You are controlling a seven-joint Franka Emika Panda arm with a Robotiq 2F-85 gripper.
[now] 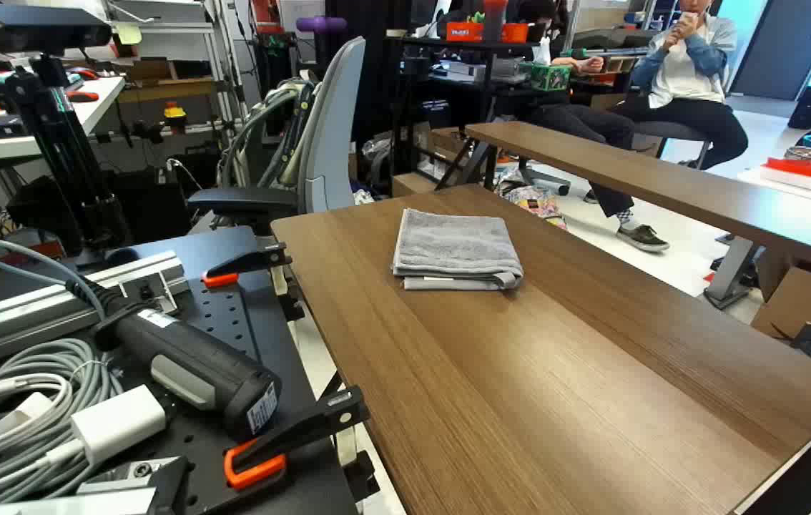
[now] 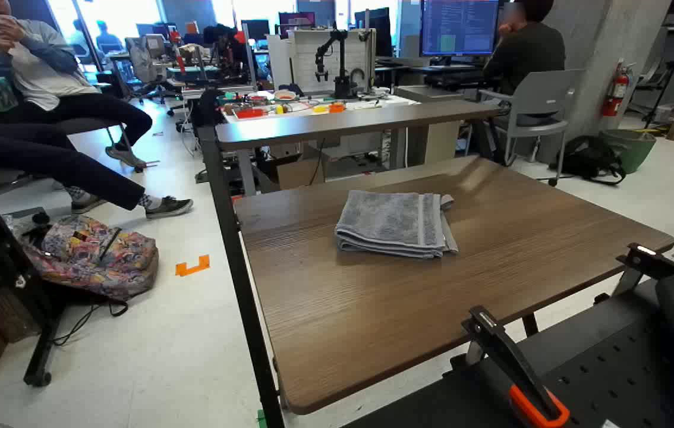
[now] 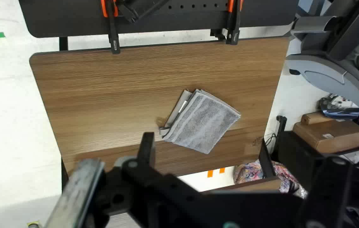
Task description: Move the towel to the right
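The towel is a folded grey cloth with pale stripes. It lies flat on the brown wooden table, towards one end, in both exterior views [image 1: 457, 247] [image 2: 390, 223]. In the wrist view the towel [image 3: 203, 122] lies turned at an angle, right of the table's middle, with a strip of its lower layer showing at its left edge. My gripper [image 3: 219, 137] shows only in the wrist view. Its black fingers are wide apart with nothing between them. It hangs well above the table, apart from the towel. The gripper is out of view in both exterior views.
The wooden table [image 1: 520, 400] adjoins a black perforated bench with clamps [image 1: 291, 436] along its edge. A handheld black tool [image 1: 191, 365] and coiled cables [image 1: 55, 408] lie on that bench. A raised wooden shelf [image 2: 361, 122] runs along the table's far side. A grey chair [image 1: 334, 136] stands near one end.
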